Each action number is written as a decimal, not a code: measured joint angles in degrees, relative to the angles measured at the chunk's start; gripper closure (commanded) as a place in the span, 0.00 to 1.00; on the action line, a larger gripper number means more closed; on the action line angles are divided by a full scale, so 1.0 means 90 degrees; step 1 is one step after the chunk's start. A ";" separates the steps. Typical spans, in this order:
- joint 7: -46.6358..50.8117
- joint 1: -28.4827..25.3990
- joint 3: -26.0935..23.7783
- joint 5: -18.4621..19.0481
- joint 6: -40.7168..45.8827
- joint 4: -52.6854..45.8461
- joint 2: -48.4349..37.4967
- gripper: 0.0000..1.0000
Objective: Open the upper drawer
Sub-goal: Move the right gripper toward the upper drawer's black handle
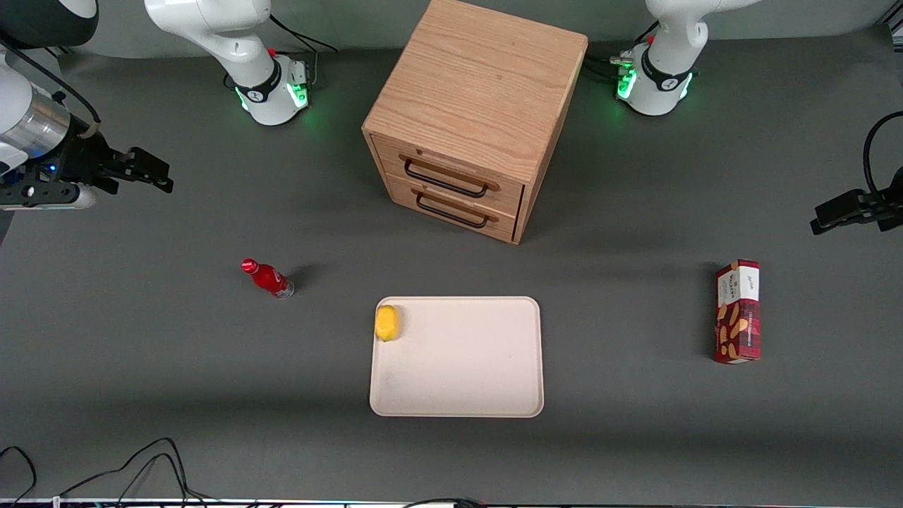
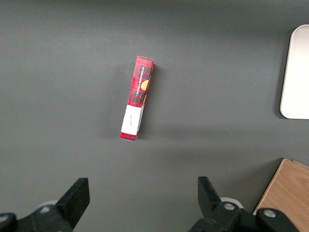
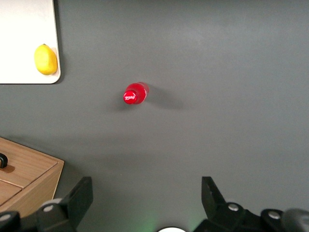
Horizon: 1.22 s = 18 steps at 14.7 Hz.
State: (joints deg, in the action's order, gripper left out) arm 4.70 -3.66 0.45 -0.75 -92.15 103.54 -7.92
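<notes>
The wooden cabinet (image 1: 480, 106) stands at the back middle of the table. Its upper drawer (image 1: 451, 176) is pushed in flush, with a thin black wire handle (image 1: 446, 180); the matching lower drawer (image 1: 451, 209) sits just beneath it, also closed. My gripper (image 1: 159, 176) hovers high above the table toward the working arm's end, well away from the cabinet. Its fingers (image 3: 79, 195) are spread wide open over bare grey mat, with nothing between them. A corner of the cabinet (image 3: 26, 179) shows in the right wrist view.
A small red bottle (image 1: 268, 279) stands on the mat between my gripper and a cream tray (image 1: 458, 381). A yellow lemon (image 1: 387, 322) lies in a tray corner. A red snack box (image 1: 738, 311) lies toward the parked arm's end. Cables trail along the front edge.
</notes>
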 measured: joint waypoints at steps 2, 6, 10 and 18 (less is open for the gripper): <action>0.0000 0.0000 -0.0006 0.0040 -0.0010 -0.0011 -0.0002 0.00; -0.0006 -0.0020 -0.0313 0.0064 -0.0050 -0.0069 0.0003 0.00; -0.0005 -0.0065 -0.1067 0.0068 -0.0127 -0.0480 0.0323 0.00; -0.0251 -0.0135 -0.2605 0.0069 -0.0195 -0.1702 0.2017 0.00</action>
State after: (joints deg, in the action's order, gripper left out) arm 2.44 -4.87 -22.99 -0.13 -93.90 88.22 10.24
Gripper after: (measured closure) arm 0.000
